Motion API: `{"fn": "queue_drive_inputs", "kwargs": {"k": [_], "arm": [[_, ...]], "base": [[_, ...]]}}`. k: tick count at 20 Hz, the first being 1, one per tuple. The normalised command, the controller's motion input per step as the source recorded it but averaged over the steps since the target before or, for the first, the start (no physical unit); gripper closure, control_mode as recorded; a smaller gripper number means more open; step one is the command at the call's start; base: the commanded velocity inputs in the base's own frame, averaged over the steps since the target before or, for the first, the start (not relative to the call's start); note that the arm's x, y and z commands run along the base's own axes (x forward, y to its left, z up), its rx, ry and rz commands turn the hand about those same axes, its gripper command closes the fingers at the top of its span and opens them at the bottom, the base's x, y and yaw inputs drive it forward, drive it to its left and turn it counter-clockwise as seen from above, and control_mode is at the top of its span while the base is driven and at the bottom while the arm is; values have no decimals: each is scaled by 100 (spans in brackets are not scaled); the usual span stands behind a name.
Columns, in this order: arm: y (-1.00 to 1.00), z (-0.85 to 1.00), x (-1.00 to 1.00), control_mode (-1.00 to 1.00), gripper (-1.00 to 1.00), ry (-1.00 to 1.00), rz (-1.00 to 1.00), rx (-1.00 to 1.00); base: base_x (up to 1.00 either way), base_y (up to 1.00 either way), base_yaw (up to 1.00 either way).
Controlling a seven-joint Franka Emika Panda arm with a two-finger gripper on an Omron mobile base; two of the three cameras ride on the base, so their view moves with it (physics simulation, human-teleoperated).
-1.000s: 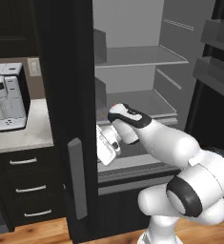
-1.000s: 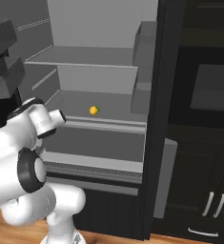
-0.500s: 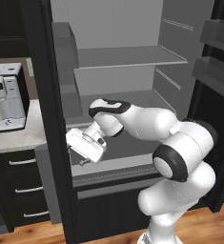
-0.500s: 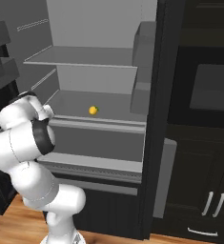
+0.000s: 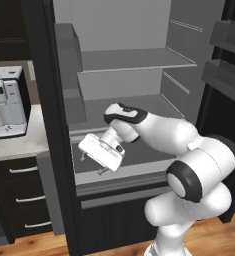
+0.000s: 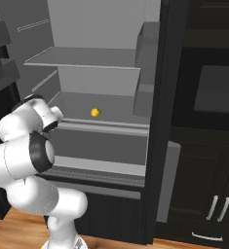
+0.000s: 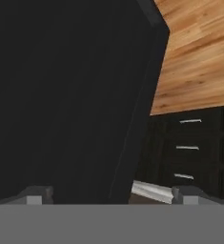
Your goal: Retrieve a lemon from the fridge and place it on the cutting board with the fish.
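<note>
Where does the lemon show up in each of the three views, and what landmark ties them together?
Left base view: no lemon to be seen; the arm stands in front of the fridge's lower shelf.
Right base view: the lemon lies left of centre, on the lower shelf.
Hand view: no lemon; the camera faces a black fridge door.
Shared landmark: the fridge, open in both base views.

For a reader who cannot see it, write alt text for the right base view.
A small yellow lemon sits alone on a light grey shelf inside the open black fridge. The robot's white arm rises at the lower left, in front of the fridge interior; dark cabinets stand to the right.
</note>
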Motion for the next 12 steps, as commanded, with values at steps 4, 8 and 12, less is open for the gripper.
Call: {"fn": "queue_drive_inputs", "kwargs": {"k": [4, 8, 12], "arm": [[-100, -1, -1, -100, -100, -27, 13, -19], [-100, 22, -34, -100, -100, -13, 33, -43], [-81, 14, -45, -100, -100, -29, 34, -49]], "base": [[0, 0, 0], [0, 0, 0], [0, 0, 0]]}}
